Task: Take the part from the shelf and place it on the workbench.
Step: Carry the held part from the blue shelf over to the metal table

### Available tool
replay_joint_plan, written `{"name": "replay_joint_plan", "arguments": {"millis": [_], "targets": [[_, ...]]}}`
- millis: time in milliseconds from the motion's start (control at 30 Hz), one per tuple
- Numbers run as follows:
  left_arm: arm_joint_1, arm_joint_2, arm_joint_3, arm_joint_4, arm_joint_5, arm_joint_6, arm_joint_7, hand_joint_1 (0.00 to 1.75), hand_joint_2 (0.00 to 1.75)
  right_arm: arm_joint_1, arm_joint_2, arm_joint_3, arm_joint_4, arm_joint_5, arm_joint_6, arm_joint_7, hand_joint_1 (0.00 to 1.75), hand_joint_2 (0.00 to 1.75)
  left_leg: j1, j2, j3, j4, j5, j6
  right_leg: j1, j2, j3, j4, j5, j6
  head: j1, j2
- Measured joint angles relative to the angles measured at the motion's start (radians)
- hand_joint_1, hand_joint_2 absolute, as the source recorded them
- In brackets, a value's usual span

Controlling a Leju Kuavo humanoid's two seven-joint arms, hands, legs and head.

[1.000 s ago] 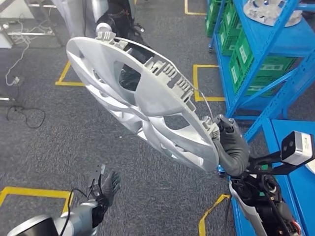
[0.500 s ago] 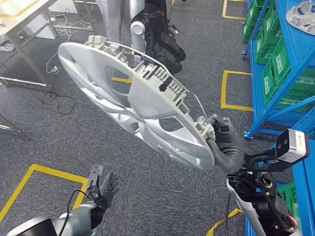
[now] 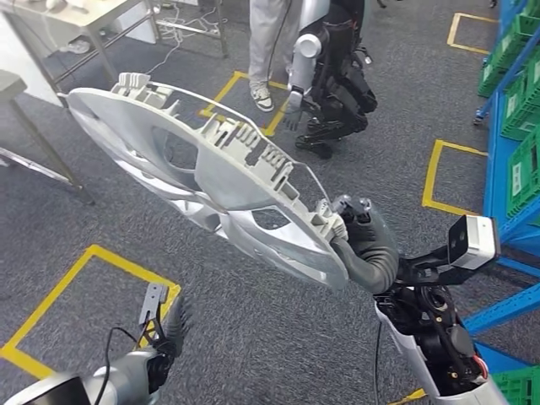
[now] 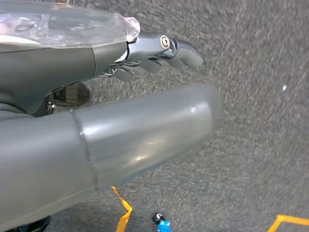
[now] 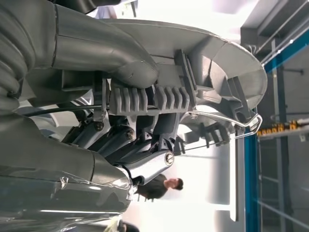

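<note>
A large silver wheel cover, ribbed clips along its back edge, hangs tilted in the air across the head view. My right hand grips its near rim, thumb over the edge. Close up in the right wrist view, my right hand clamps the cover's rim among the clips and a wire ring. Low at the lower left, my left hand hangs with fingers apart over the carpet; in its wrist view my left hand holds nothing.
Blue shelving with green crates stands at the right. Another robot and a person's legs are ahead. Metal-legged tables stand far left. Yellow floor tape marks squares on grey carpet.
The whole view has swung left: shelving slid toward the right edge, tables and the other robot came further into view. My right hand keeps its hold on the cover.
</note>
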Motion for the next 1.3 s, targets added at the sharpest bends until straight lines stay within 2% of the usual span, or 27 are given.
{"name": "replay_joint_plan", "arguments": {"millis": [67,100,133,167,200,267,333,400,433,500,533,567,600,633,667,733,800,833,933,1000,1067,1100,1133,1167,1200,1233,1300], "targets": [[-0.002,-0.001,0.0,0.0,0.0,0.001,0.0,0.0,0.0,0.001,0.001,0.0,0.006,0.005,0.004,-0.004,1.75,1.75,-0.002,-0.02,0.0,0.0,0.0,0.006,-0.001,0.047,-0.066,0.146,-0.064,0.0,0.008,0.0],[-0.001,-0.001,0.0,0.0,0.0,0.002,0.0,0.0,0.0,0.002,0.001,0.0,0.009,0.009,0.008,-0.007,1.75,1.75,-0.005,-0.033,0.001,0.001,0.0,0.007,-0.001,0.057,-0.095,0.204,-0.08,-0.001,0.01,0.0],[0.0,-0.001,0.0,0.0,0.0,0.003,0.0,0.0,0.0,0.004,0.001,0.0,0.013,0.015,0.011,-0.01,1.75,1.75,-0.007,-0.047,0.001,0.001,0.0,0.008,0.0,0.062,-0.111,0.228,-0.076,-0.004,0.011,0.0],[0.0,-0.001,0.0,0.0,0.0,0.005,0.0,0.0,0.0,0.005,0.001,-0.001,0.016,0.02,0.013,-0.011,1.75,1.75,-0.009,-0.061,0.002,0.001,0.0,0.009,0.002,0.066,-0.108,0.21,-0.052,-0.009,0.011,0.0],[0.001,-0.002,0.0,0.0,0.0,0.006,0.0,0.0,0.0,0.006,0.001,-0.001,0.019,0.024,0.015,-0.012,1.75,1.75,-0.01,-0.077,0.004,0.001,0.0,0.009,0.005,0.074,-0.089,0.156,-0.013,-0.016,0.011,0.0],[0.0,-0.004,0.0,0.0,0.0,0.008,0.0,0.0,0.0,0.006,0.001,-0.001,0.022,0.029,0.018,-0.013,1.75,1.75,-0.011,-0.103,0.004,0.002,0.001,0.007,0.007,0.12,-0.033,0.017,0.061,-0.034,0.01,0.0],[0.0,-0.006,0.0,0.0,0.0,0.008,0.0,0.0,0.0,0.006,0.001,-0.002,0.024,0.03,0.02,-0.015,1.75,1.75,-0.006,-0.126,-0.004,0.002,0.005,-0.001,0.008,0.154,0.001,-0.056,0.084,-0.044,0.01,0.0],[0.003,-0.005,0.0,0.0,0.0,0.009,0.001,0.0,0.0,0.006,0.003,-0.002,0.026,0.031,0.021,-0.016,1.75,1.75,-0.002,-0.148,-0.012,-0.002,0.012,-0.015,0.007,0.137,0.013,-0.077,0.08,-0.046,0.012,0.0],[0.006,-0.004,0.0,0.0,0.0,0.009,0.0,0.0,0.0,0.005,0.005,-0.002,0.026,0.032,0.021,-0.015,1.75,1.75,-0.004,-0.14,-0.015,0.0,0.011,-0.021,0.004,0.124,0.019,-0.088,0.083,-0.047,0.013,0.0],[0.005,-0.001,0.0,0.0,0.0,0.009,0.0,0.0,0.0,0.005,0.009,-0.003,0.028,0.033,0.022,-0.015,1.75,1.75,-0.01,-0.083,-0.042,0.053,-0.022,-0.029,-0.001,0.097,0.03,-0.108,0.09,-0.049,0.004,0.0],[0.003,-0.001,0.0,0.0,0.0,0.009,0.0,0.0,0.0,0.005,0.01,-0.003,0.03,0.033,0.022,-0.016,1.75,1.75,-0.009,-0.045,-0.071,0.112,-0.052,-0.034,0.002,0.083,0.032,-0.111,0.092,-0.05,-0.002,0.0],[0.001,0.0,0.0,0.0,0.0,0.009,0.0,0.0,0.0,0.006,0.01,-0.004,0.032,0.033,0.022,-0.016,1.75,1.75,-0.006,-0.023,-0.106,0.182,-0.083,-0.039,0.003,0.068,0.032,-0.111,0.091,-0.052,-0.006,0.0],[0.001,-0.001,0.0,0.0,-0.001,0.009,0.001,0.0,0.0,0.007,0.01,-0.004,0.035,0.033,0.021,-0.016,1.75,1.75,-0.003,-0.012,-0.136,0.241,-0.103,-0.044,0.003,0.053,0.031,-0.11,0.09,-0.053,-0.008,0.0],[0.002,-0.002,0.0,0.0,-0.002,0.009,0.001,0.0,0.0,0.008,0.01,-0.004,0.037,0.033,0.021,-0.015,1.75,1.75,0.001,-0.007,-0.151,0.271,-0.107,-0.048,0.004,0.038,0.031,-0.11,0.089,-0.053,-0.009,0.0],[0.004,-0.002,0.0,0.0,-0.002,0.009,0.002,0.0,0.0,0.009,0.01,-0.004,0.039,0.033,0.019,-0.014,1.75,1.75,0.005,-0.002,-0.146,0.262,-0.093,-0.052,0.004,0.025,0.031,-0.108,0.087,-0.051,-0.01,0.0],[0.003,-0.002,0.0,0.0,-0.005,0.009,0.003,0.0,0.0,0.009,0.01,-0.004,0.041,0.033,0.017,-0.012,1.75,1.75,0.009,0.022,-0.077,0.135,-0.034,-0.057,0.002,-0.001,0.031,-0.101,0.08,-0.045,-0.012,0.0],[-0.002,-0.003,0.0,0.0,-0.007,0.009,0.004,0.0,0.0,0.009,0.01,-0.005,0.041,0.032,0.014,-0.01,1.75,1.75,0.004,0.051,-0.015,0.023,0.002,-0.05,0.006,-0.021,0.03,-0.093,0.071,-0.033,-0.015,0.0],[-0.004,-0.003,0.0,0.0,-0.008,0.008,0.005,0.0,0.0,0.009,0.01,-0.005,0.041,0.031,0.013,-0.01,1.75,1.75,0.001,0.055,-0.005,0.003,0.004,-0.042,0.009,-0.029,0.03,-0.09,0.067,-0.027,-0.014,0.0],[-0.003,-0.003,0.0,0.0,-0.011,0.009,0.01,0.0,0.0,0.009,0.01,-0.008,0.041,0.028,0.008,-0.008,1.75,1.75,-0.002,0.027,-0.006,0.004,0.002,-0.018,0.01,-0.043,0.037,-0.087,0.057,-0.01,-0.006,0.0],[-0.005,-0.004,0.0,0.0,-0.013,0.009,0.012,0.0,0.0,0.01,0.01,-0.01,0.04,0.028,0.007,-0.007,1.75,1.75,0.003,0.009,-0.003,0.001,0.003,-0.004,0.005,-0.003,0.017,-0.035,0.018,-0.001,0.0,0.0],[-0.008,-0.005,0.0,0.0,-0.014,0.009,0.012,0.0,0.0,0.013,0.009,-0.012,0.04,0.028,0.007,-0.007,1.75,1.75,0.004,-0.01,-0.002,0.0,0.004,0.004,0.003,0.048,-0.043,0.101,-0.051,0.002,0.007,0.0],[-0.008,-0.006,0.0,0.0,-0.014,0.009,0.013,0.0,0.0,0.016,0.009,-0.013,0.04,0.028,0.007,-0.007,1.75,1.75,0.002,-0.021,-0.002,0.0,0.004,0.006,0.004,0.058,-0.077,0.174,-0.078,0.002,0.009,0.0],[-0.007,-0.006,0.0,0.0,-0.014,0.009,0.013,0.0,0.0,0.02,0.008,-0.013,0.04,0.027,0.007,-0.007,1.75,1.75,-0.001,-0.034,-0.002,0.0,0.004,0.007,0.005,0.063,-0.1,0.221,-0.089,0.001,0.01,0.0],[-0.006,-0.007,0.0,0.0,-0.014,0.009,0.014,0.0,0.0,0.022,0.008,-0.013,0.04,0.027,0.007,-0.007,1.75,1.75,-0.002,-0.049,-0.002,0.001,0.004,0.007,0.005,0.065,-0.106,0.228,-0.078,-0.002,0.01,0.0],[-0.006,-0.008,0.0,0.0,-0.015,0.009,0.014,0.0,0.0,0.024,0.008,-0.014,0.04,0.027,0.007,-0.007,1.75,1.75,-0.004,-0.063,-0.001,0.001,0.004,0.007,0.005,0.069,-0.092,0.19,-0.047,-0.006,0.01,0.0],[-0.005,-0.008,0.0,0.0,-0.015,0.009,0.014,0.0,0.0,0.024,0.008,-0.014,0.04,0.027,0.007,-0.006,1.75,1.75,-0.004,-0.078,0.0,0.002,0.004,0.007,0.005,0.081,-0.063,0.12,-0.003,-0.011,0.01,0.0],[-0.007,-0.011,0.0,0.0,-0.015,0.009,0.014,0.0,0.0,0.024,0.008,-0.015,0.04,0.027,0.007,-0.007,1.75,1.75,-0.003,-0.103,-0.001,0.003,0.007,0.003,0.002,0.133,-0.004,-0.016,0.057,-0.022,0.01,0.0]]}}
